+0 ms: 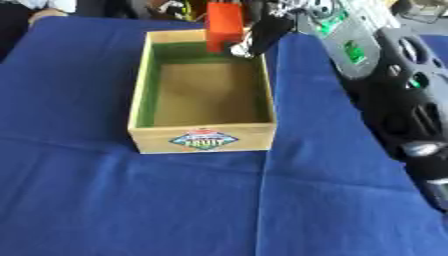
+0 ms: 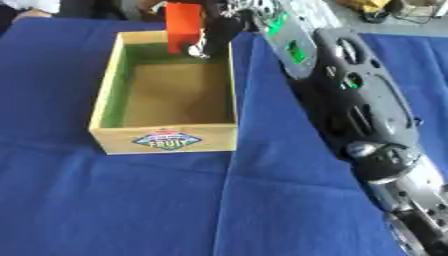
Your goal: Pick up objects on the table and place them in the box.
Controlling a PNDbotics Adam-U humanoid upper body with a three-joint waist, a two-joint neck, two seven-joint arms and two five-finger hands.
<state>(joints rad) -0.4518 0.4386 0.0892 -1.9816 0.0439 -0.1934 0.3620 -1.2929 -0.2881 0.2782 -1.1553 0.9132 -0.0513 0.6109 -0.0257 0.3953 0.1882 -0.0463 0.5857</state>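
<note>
Over the far end of the wooden box [image 1: 201, 131], the right hand [image 1: 255, 41] is holding an orange block [image 1: 224, 26] upright, its fingers curled against the block's right side so that they are clamped on it. The block's lower end is hanging at about the level of the far rim, just inside the box opening by the look of it, which suggests the arm is reaching across so the block can go straight down into the hollow rather than clip the wall. The block is not touching the box floor.

Inside, the box is showing a bare brown floor and green-lined walls; no other object is lying in it. A colourful label is sitting on the near wall, facing the camera. The box is resting on a worktop covered by a blue cloth [image 1: 131, 200], and the cloth around it is carrying nothing else that can be seen.

Along the right side, the robot's right arm [image 2: 359, 107] is stretching from the near corner up to the box, black with silver and green parts, and it is covering much of the cloth on that side. The far rim and the right wall are standing closest to the fingers, so those are the likely snags on release. The left hand is not showing in either view.
</note>
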